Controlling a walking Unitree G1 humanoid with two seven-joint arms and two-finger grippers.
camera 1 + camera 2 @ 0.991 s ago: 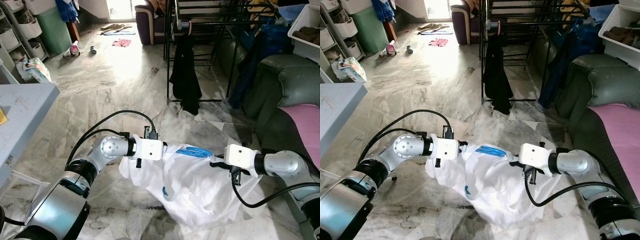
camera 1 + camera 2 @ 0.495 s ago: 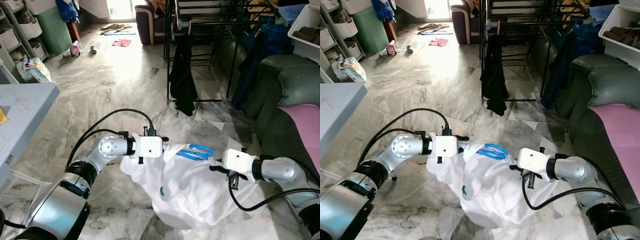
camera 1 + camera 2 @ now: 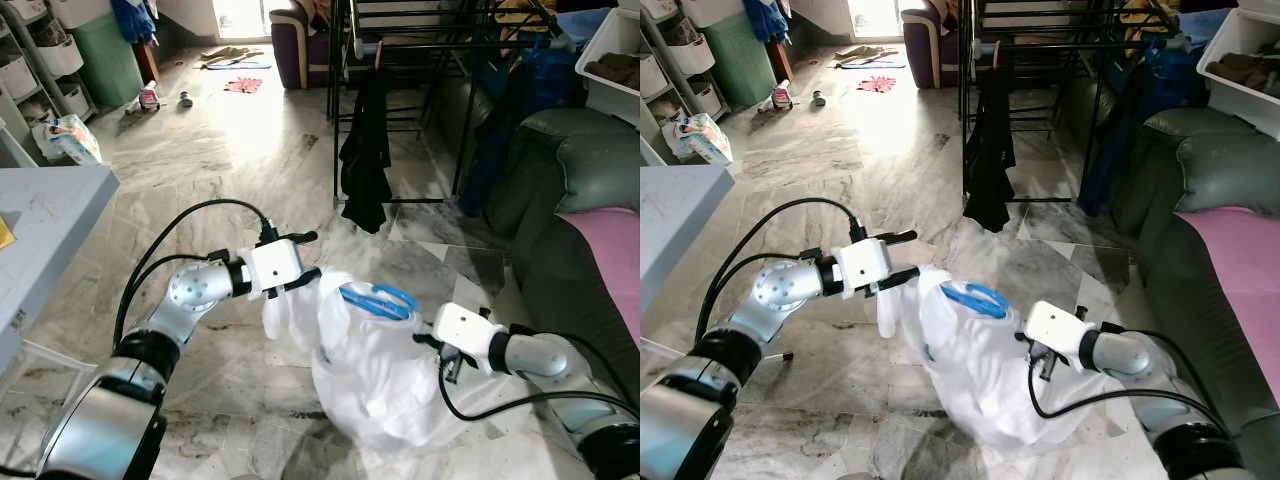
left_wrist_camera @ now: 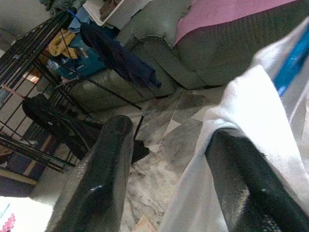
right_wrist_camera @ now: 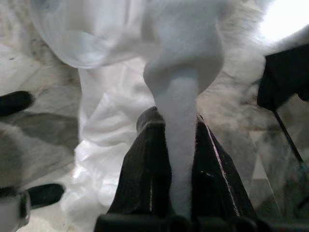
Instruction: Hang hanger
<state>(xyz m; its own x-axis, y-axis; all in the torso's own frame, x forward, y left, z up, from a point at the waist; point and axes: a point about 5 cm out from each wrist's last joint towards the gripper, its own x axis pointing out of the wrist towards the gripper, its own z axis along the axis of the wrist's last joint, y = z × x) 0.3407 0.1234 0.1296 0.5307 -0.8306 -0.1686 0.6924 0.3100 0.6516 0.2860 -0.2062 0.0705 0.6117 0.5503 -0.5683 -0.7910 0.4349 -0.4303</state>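
We noted the left gripper point(image 3: 306, 256) with jaws spread wide, its lower finger touching a fold of the white garment point(image 3: 375, 370) but clamping nothing. The blue hanger point(image 3: 377, 298) sat in the garment's neck, between the two arms. The right gripper point(image 5: 174, 159) was closed on a bunched strip of the garment, with the clothes rack point(image 3: 440, 45) standing well beyond.

Marble floor point(image 3: 230, 150), sunlit toward the far doorway. Black drying rack point(image 3: 420, 45) beyond, dark garment point(image 3: 367, 150) draped from its rail. Green sofa point(image 3: 575, 175) alongside, pink cover point(image 3: 612, 240) over its seat. Grey tabletop point(image 3: 40, 215) opposite. Far back, small scattered items, possibly shoes point(image 3: 150, 98).
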